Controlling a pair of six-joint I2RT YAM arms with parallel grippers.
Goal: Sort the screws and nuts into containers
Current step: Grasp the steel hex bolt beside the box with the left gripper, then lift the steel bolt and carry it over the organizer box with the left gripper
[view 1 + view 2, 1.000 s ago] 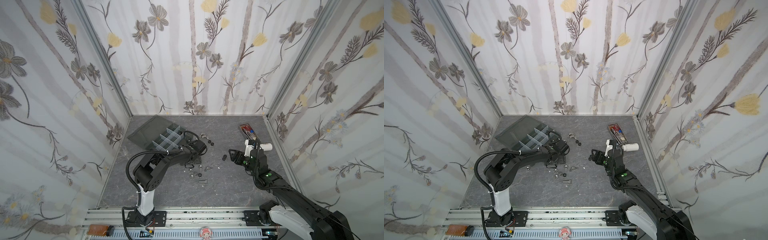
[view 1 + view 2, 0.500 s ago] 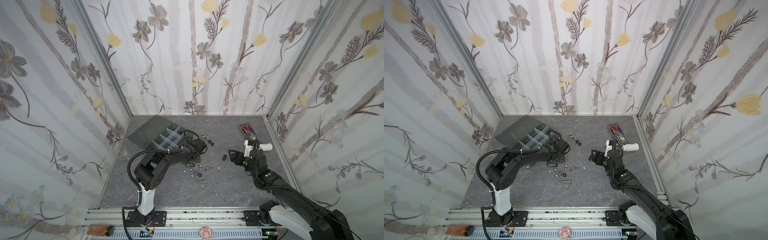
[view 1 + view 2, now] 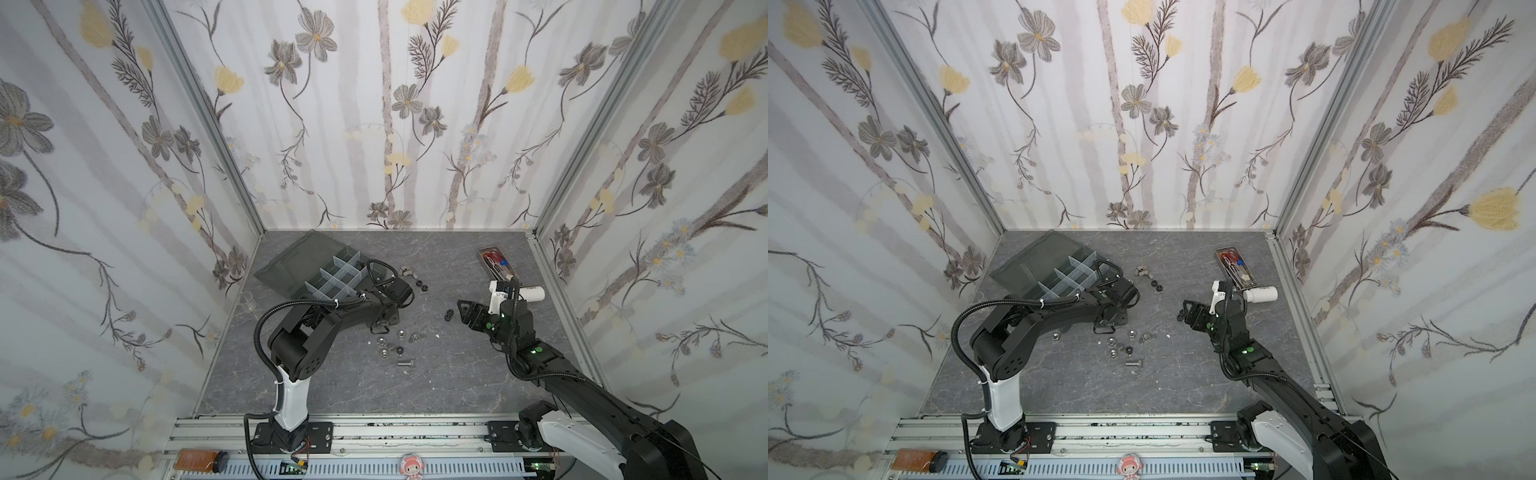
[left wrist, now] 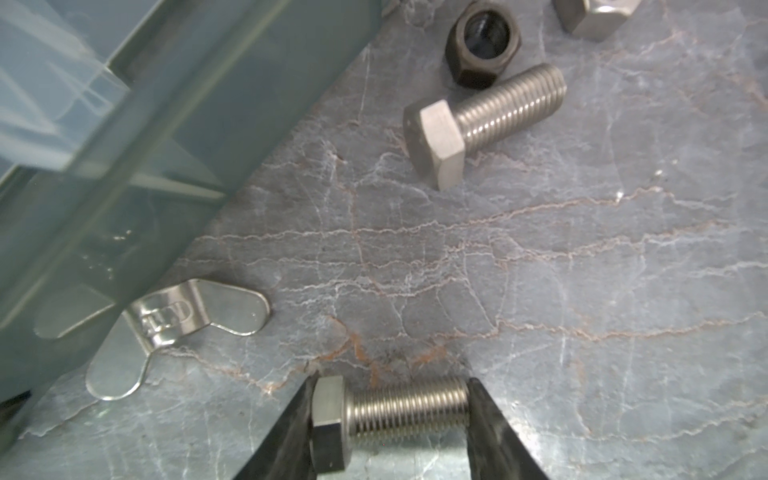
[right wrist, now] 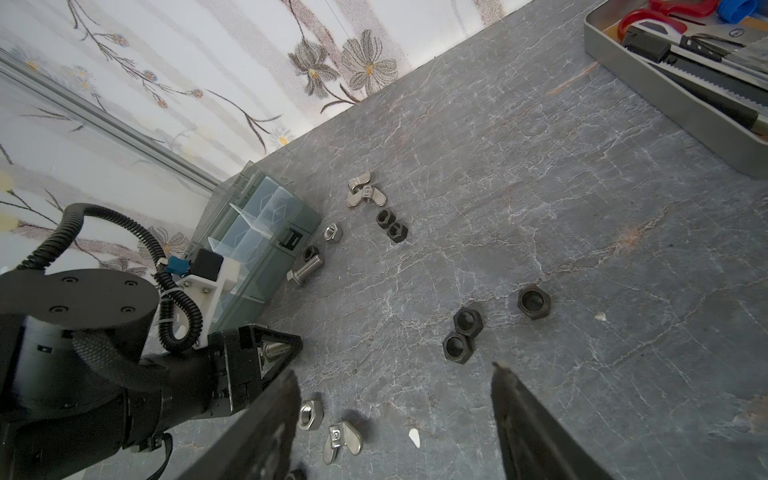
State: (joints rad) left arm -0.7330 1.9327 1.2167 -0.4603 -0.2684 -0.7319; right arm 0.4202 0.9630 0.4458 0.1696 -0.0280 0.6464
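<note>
Beside the translucent smoky-grey plastic organizer box (image 4: 124, 124), on the grey marbled surface (image 4: 540, 270), the left end effector (image 4: 390, 419) pinches one silver hex-head bolt (image 4: 407, 409) end to end: head against one jaw, thread tip against the other, outside every compartment. Near it lie a second silver bolt (image 4: 482, 116), one black hex nut (image 4: 482, 41) and, at the box's edge, one silver wing nut (image 4: 174, 320). Right end effector (image 5: 395, 374): jaws spread wide and empty, above three loose black nuts (image 5: 467, 321).
</note>
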